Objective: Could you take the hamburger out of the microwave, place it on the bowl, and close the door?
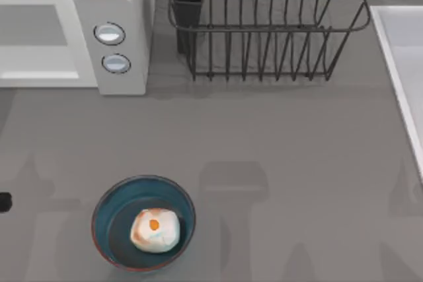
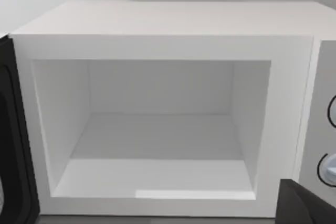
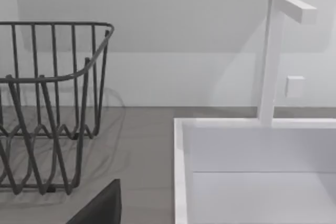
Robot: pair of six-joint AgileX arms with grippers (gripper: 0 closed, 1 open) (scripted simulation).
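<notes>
Microwave (image 2: 157, 45) cavity is wide open at the front, door (image 2: 13, 140) swung off to one side. Plenty of bare counter (image 1: 297, 150) in the middle; wire rack (image 1: 264, 24) hogs the back, sink (image 3: 252, 166) the right edge.

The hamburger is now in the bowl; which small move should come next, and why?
Probably the left arm should swing the door shut. The hamburger already lies in the bowl, and the left wrist view shows the microwave cavity open and empty, with the dark door edge standing beside the opening.
</notes>
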